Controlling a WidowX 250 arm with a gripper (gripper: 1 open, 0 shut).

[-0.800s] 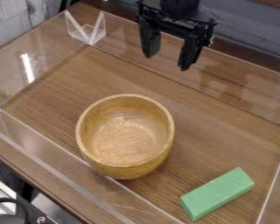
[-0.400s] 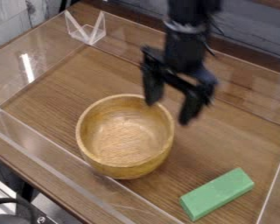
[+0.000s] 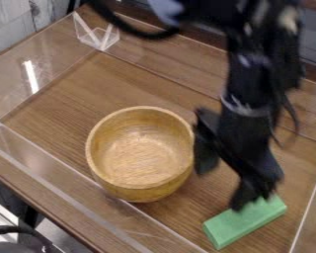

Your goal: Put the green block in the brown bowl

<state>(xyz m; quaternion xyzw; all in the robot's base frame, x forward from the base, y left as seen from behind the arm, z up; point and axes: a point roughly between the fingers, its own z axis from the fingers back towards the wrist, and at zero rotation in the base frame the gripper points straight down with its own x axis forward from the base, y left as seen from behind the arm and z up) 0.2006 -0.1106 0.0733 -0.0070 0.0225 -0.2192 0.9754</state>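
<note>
**One block, one bowl — entry before the grasp**

We list the green block (image 3: 247, 221) lying flat on the wooden table (image 3: 82, 94), near its front right corner, apart from the brown bowl (image 3: 142, 152), which sits empty to its left. We note the gripper (image 3: 237, 184) pointing down just above the block's upper end, jaws spread wide and holding nothing — a posture we judge suited to straddling the bar across its narrow width. Clear acrylic walls (image 3: 42, 59) fence the table; a small clear stand (image 3: 96, 32) sits at the back. The arm is blurred.
</note>
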